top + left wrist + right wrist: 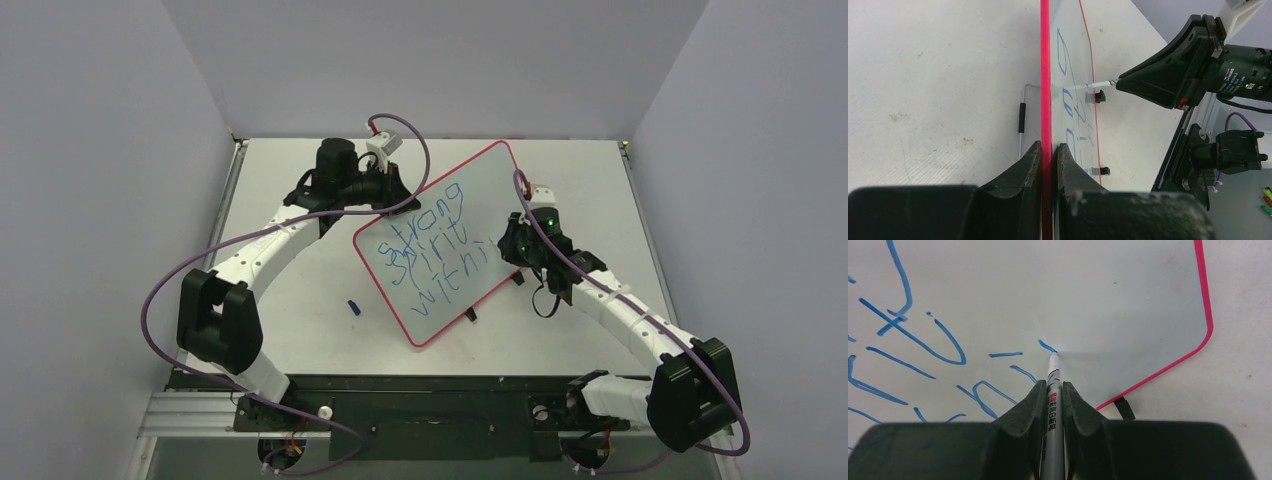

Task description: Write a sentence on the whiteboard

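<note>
The whiteboard is found in the middle of the bench, between the two arms, turned diagonally so that one rounded corner points toward the arm bases and the opposite one toward the far wall. It does not lie flat but is raised along one edge. The sentence is set out on its face in blue in three lines; "strong" and "spirit" are legible, and the third line reads "withi" with its ending unclear. The left tool is seen at the board's far-left edge, its fingers brought together on the red rim, which is clamped between them edge-on to the wrist camera. The right tool is positioned over the board's right side, with its fingers closed on a grey marker whose barrel bears red and black print. The marker tip is touching the board surface at the end of a short blue stroke, just beside the last letters of the third line and near the rounded right corner. Small black clips are noted along the near edge of the rim. A small blue piece lies on the bench just beside the board's near-left edge, apart from both tools.
</note>
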`<state>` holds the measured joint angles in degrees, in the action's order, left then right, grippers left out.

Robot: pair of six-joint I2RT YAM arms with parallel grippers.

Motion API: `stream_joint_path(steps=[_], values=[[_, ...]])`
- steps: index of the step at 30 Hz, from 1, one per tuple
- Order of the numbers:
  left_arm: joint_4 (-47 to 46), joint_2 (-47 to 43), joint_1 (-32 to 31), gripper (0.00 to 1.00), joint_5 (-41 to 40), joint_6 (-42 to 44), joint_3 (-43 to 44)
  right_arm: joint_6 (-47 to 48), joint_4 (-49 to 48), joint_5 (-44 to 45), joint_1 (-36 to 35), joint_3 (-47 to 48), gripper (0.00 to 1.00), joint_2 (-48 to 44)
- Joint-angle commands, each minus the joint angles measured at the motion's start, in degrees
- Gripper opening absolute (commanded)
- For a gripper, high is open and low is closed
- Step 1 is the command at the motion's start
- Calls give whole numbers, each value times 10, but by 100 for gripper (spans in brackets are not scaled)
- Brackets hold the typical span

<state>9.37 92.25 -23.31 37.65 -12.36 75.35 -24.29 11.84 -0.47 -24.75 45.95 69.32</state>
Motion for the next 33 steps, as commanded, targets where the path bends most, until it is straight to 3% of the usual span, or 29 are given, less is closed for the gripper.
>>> stream_joint_path(steps=[1,13,33], values=[[8,-6,-16,0,8,57,-3,-2,-23,-6,1,-25,0,-8],[8,-8,-16,0,9,57,-3,-6,-24,-7,1,-46,0,-15],[9,-6,-17,0,8,58,-2,2,-5,-9,6,27,0,8]])
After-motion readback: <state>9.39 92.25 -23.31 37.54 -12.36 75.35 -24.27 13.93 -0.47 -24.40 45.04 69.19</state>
